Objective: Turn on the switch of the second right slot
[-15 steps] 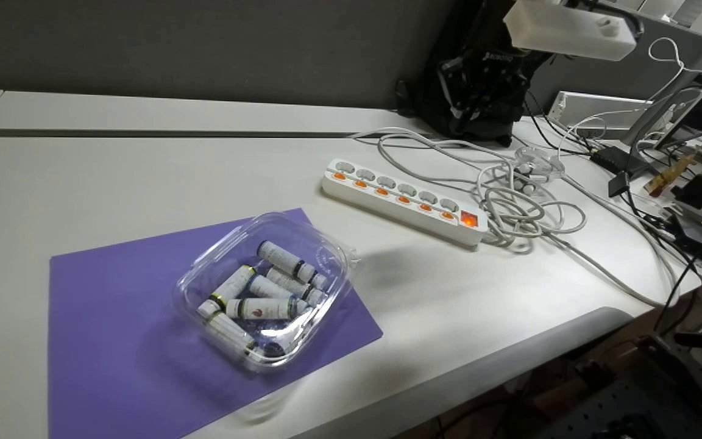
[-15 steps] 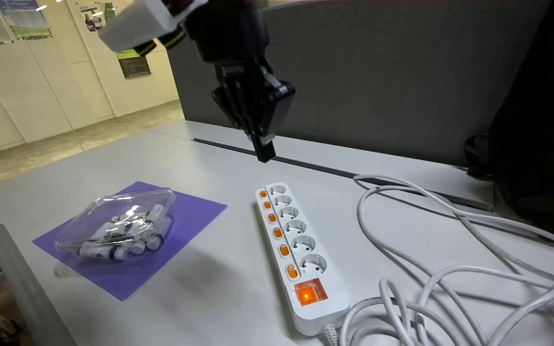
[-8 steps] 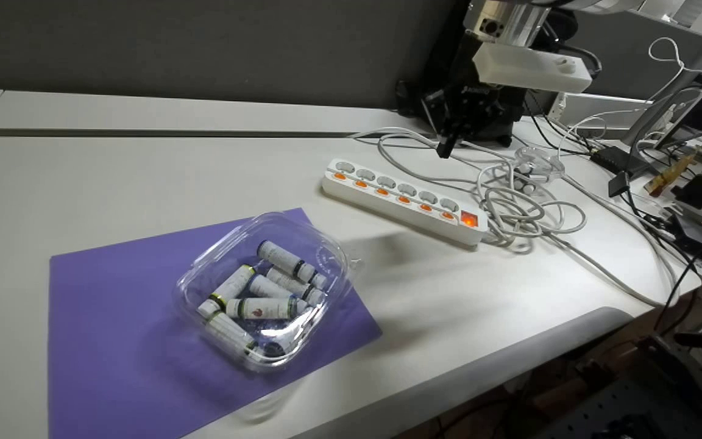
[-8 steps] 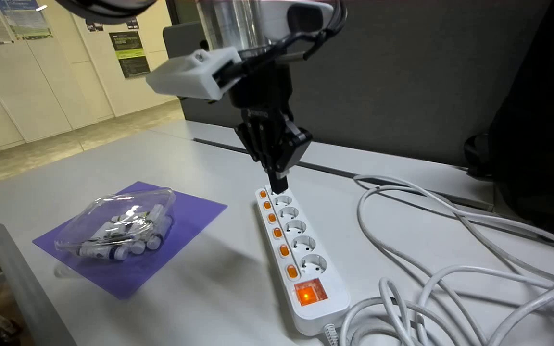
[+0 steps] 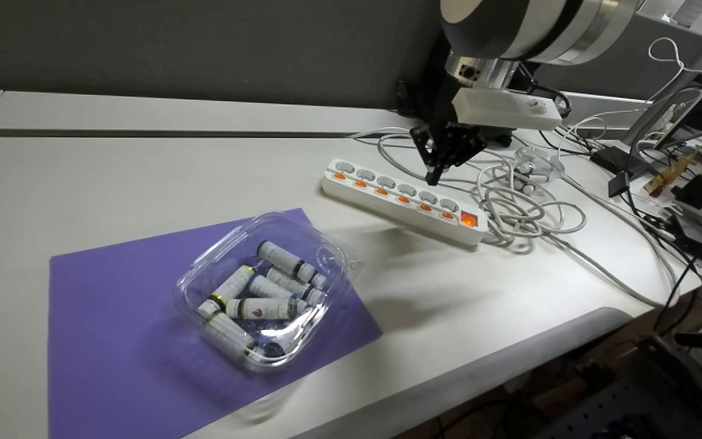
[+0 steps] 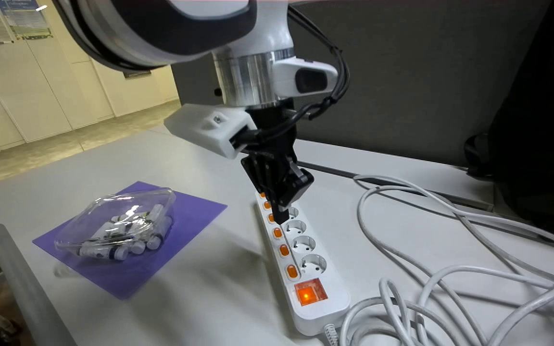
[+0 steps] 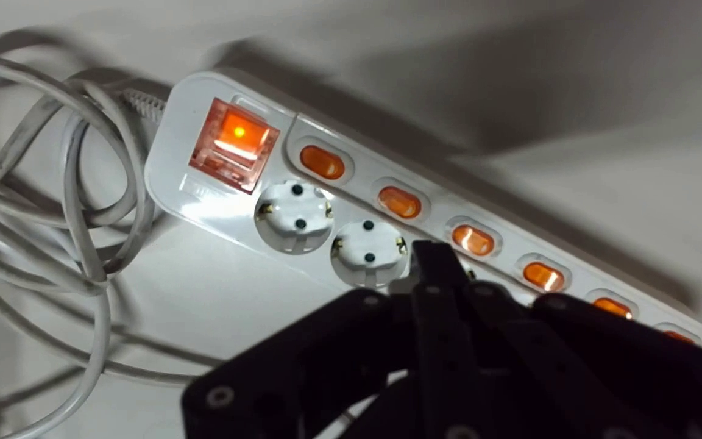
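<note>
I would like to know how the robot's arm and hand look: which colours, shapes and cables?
The arm is white and black with rounded segments, then a shiny metal cylinder. Below it, a white box-like housing juts out, and black cables loop alongside. The hand is black, with angular jointed fingers; no marking is clearly readable.

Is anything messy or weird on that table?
A bit messy, yes: the white cord lies in tangled loops by the end of the power strip instead of neatly coiled. The small bottles look jumbled too, lying at different angles in the clear container. I can't see anything spilled or broken.
</note>
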Available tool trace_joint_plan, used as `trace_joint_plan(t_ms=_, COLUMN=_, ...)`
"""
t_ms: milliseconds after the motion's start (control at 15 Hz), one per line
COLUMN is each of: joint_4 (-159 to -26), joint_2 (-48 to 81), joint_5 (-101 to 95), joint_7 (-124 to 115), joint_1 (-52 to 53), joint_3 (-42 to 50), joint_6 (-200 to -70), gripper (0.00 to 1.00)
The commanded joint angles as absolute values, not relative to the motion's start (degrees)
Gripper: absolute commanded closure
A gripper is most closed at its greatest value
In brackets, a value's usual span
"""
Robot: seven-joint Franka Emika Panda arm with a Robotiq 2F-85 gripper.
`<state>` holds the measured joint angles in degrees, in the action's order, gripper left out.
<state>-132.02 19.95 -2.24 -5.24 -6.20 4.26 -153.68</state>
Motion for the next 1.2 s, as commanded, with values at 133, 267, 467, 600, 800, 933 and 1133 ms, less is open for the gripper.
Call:
trace_joint_plan(t_ms=133, joint_4=-131.68, joint_2=23.22, joint_5=-1.62, joint_7=-5.20, joint_1=-5.27, joint_3=5.21, joint_6=-158.76, gripper=1.00)
trace_joint_plan(t_ms=267, joint_4=-131.72, joint_2=24.26, joint_5=-1.36, joint_7=-4.97, joint_1=-5.38, joint_3=5.10, joint_6=-159.55, gripper=1.00)
trace_joint_plan(t_ms=467, joint_4=-131.87, joint_2=25.30, joint_5=-1.12, joint_7=-4.83, joint_1=-5.47, joint_3=5.05, joint_6=-160.32, gripper=1.00)
trace_joint_plan(t_ms=600, joint_4=-131.97, joint_2=25.69, joint_5=-0.89, joint_7=-4.77, joint_1=-5.56, joint_3=4.97, joint_6=-160.80, gripper=1.00)
trace_joint_plan(t_ms=800, joint_4=-132.59, joint_2=25.41, joint_5=-0.91, joint_7=-4.89, joint_1=-5.44, joint_3=5.16, joint_6=-161.10, gripper=1.00)
trace_joint_plan(t_ms=933, joint_4=-132.76, joint_2=25.35, joint_5=-0.96, joint_7=-4.99, joint_1=-5.37, joint_3=5.35, joint_6=-161.55, gripper=1.00)
trace_joint_plan(t_ms=1133, joint_4=-132.55, joint_2=25.92, joint_5=-0.76, joint_7=-5.01, joint_1=-5.39, joint_3=5.49, joint_6=-161.82, gripper=1.00)
